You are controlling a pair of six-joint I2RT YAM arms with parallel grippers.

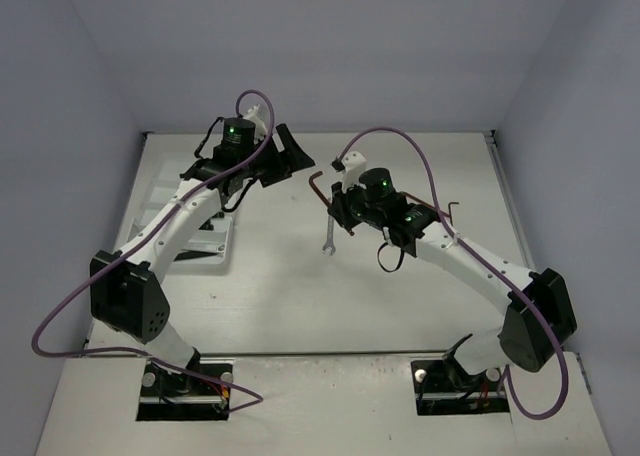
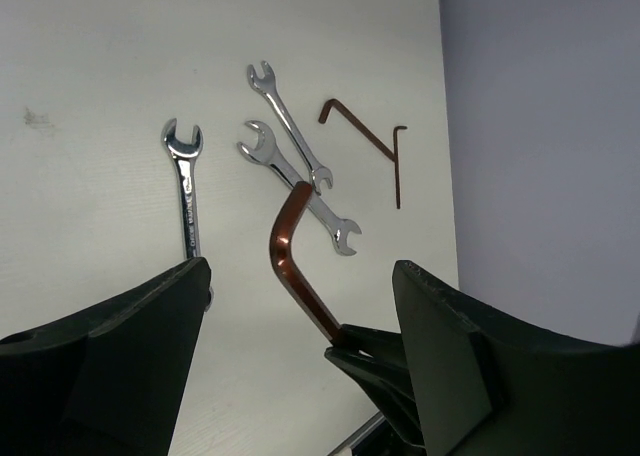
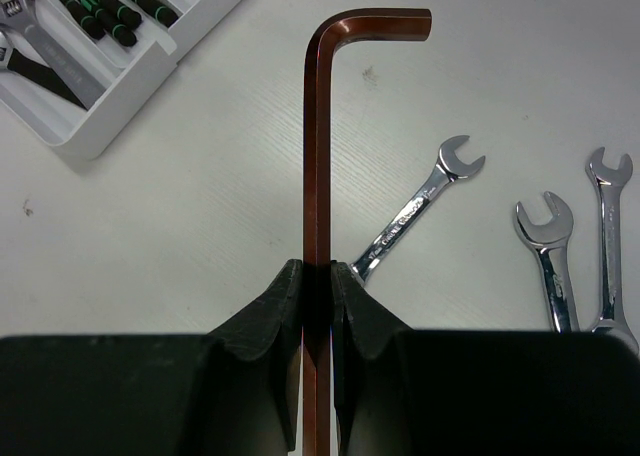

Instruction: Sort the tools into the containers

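Observation:
My right gripper (image 3: 318,271) is shut on the long shank of a thick red-brown L-shaped hex key (image 3: 318,136), holding it above the table with its bent end pointing away. In the top view the key (image 1: 316,183) hangs just ahead of my left gripper (image 1: 288,156). In the left wrist view its bend (image 2: 290,246) shows between the wide-open left jaws without touching either finger. Three silver wrenches (image 2: 186,191) (image 2: 289,124) (image 2: 300,188) and two thin hex keys (image 2: 362,134) lie on the table. The white tray (image 3: 120,76) holds an adjustable wrench (image 3: 40,56) and green-black screwdrivers (image 3: 100,6).
The tray (image 1: 222,244) lies at the table's left, mostly under my left arm. One wrench (image 1: 328,238) lies below my right gripper (image 1: 336,208), and thin hex keys (image 1: 450,210) lie beside the right forearm. Grey walls enclose the table on three sides.

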